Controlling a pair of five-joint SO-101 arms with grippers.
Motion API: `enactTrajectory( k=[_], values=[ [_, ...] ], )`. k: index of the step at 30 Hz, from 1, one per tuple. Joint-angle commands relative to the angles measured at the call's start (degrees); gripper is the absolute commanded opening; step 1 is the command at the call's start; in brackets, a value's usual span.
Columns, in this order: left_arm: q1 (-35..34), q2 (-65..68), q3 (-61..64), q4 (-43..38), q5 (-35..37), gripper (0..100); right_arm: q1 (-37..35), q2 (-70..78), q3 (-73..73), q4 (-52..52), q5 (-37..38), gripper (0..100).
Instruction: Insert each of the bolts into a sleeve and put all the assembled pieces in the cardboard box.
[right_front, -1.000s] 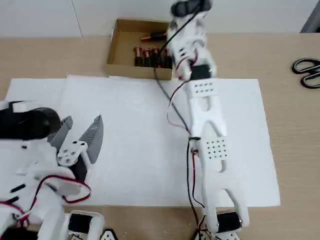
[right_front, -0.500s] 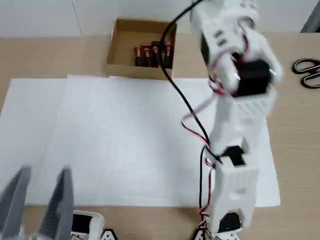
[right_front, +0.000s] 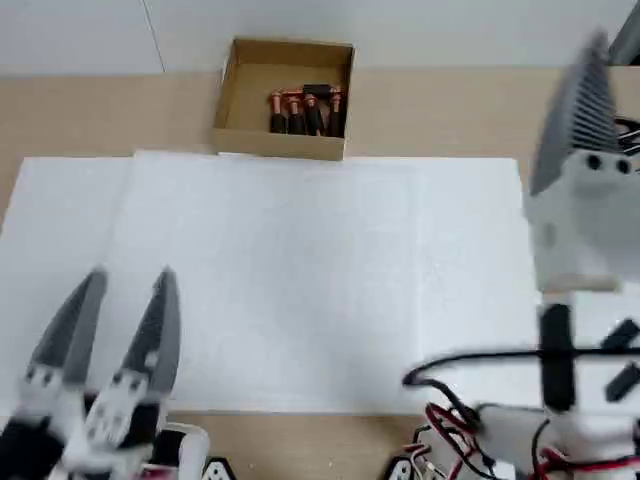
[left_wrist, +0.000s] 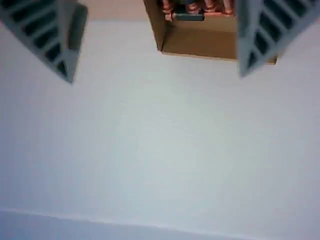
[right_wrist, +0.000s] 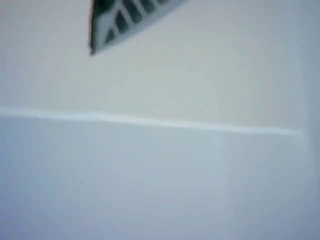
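Observation:
The cardboard box (right_front: 226, 100) stands at the far side of the table, past the white sheet. Several assembled pieces (right_front: 305, 110), copper bolts in black sleeves, lie side by side inside it. My left gripper (right_front: 132, 275) hangs over the near left corner of the sheet, open and empty, pointing toward the box. In the left wrist view the left gripper (left_wrist: 156, 75) frames the box (left_wrist: 200, 42) and the pieces (left_wrist: 192, 6) far ahead. My right gripper (right_front: 590, 60) is raised high at the right side, well away from the box.
A white foam sheet (right_front: 300, 270) covers most of the table between the arms and the box; its surface shows in the right wrist view (right_wrist: 160, 175). The right arm's body and red and black cables (right_front: 450, 400) sit at the near right edge.
The right arm has pulled back from over the box to the near right, leaving a piece in the box. The left gripper dropped back toward the near left corner.

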Motion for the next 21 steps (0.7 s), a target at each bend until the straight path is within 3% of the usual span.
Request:
enactTrajectory(
  k=[1,6,10,21],
  values=[
    [-0.53,-0.26,11.03,-9.76,-0.53,20,3.38,-9.19,16.18,0.31,0.62,23.5],
    [-7.3,-0.26,24.4,-22.59,-0.35,20,-0.04,-28.18,50.81,-0.22,0.62,23.5],
    [-11.25,-0.26,31.43,-27.96,-0.26,20,-2.51,-42.07,81.58,-5.32,0.53,23.5],
    [-11.43,-0.26,41.71,-30.42,-0.18,20,-2.33,-74.24,151.3,-59.91,0.62,23.5]
  ],
)
